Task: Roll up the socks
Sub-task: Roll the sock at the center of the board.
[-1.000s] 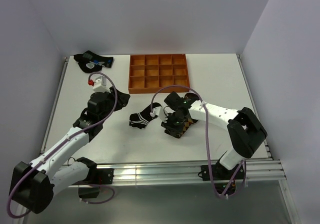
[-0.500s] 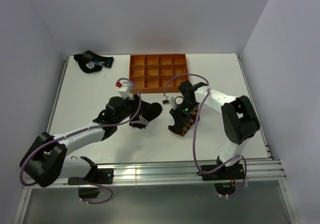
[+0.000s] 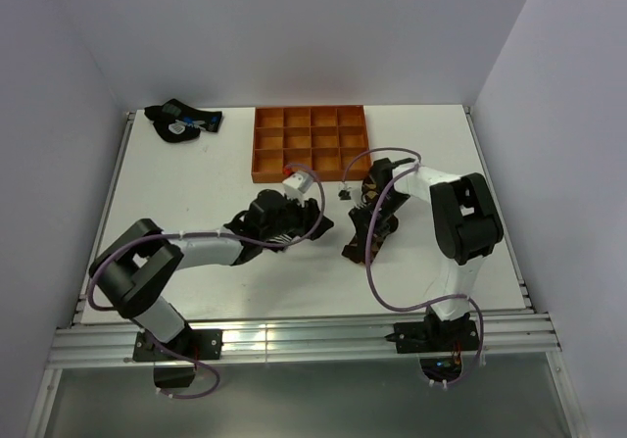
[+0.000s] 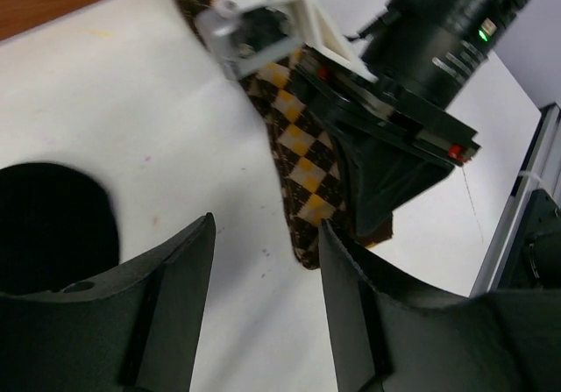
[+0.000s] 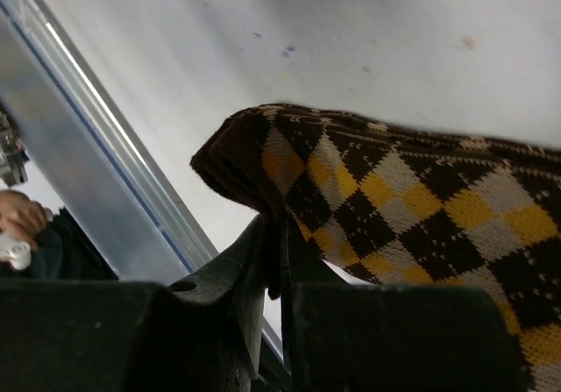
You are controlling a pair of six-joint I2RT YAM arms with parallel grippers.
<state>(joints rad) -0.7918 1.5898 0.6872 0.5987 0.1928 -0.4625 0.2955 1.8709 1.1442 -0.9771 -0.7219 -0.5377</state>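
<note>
The long brown-and-black argyle sock is over the table, with my right gripper shut on a fold near its rounded end. From above, the right gripper and the argyle sock sit right of centre. My left gripper is open and empty. It points at the sock's lower tip, which lies just beyond its right finger. From above, the left gripper is close beside the right one. The short black sock is mostly hidden under the left arm; a black shape at the left may be it.
An orange compartment tray stands at the back centre. A dark sock bundle with blue and white marks lies at the back left. The metal front rail runs along the front of the table.
The left arm swung right across the table to the argyle sock, covering the short black sock, and its jaws widened. The right gripper closed on the argyle sock and turned with it.
</note>
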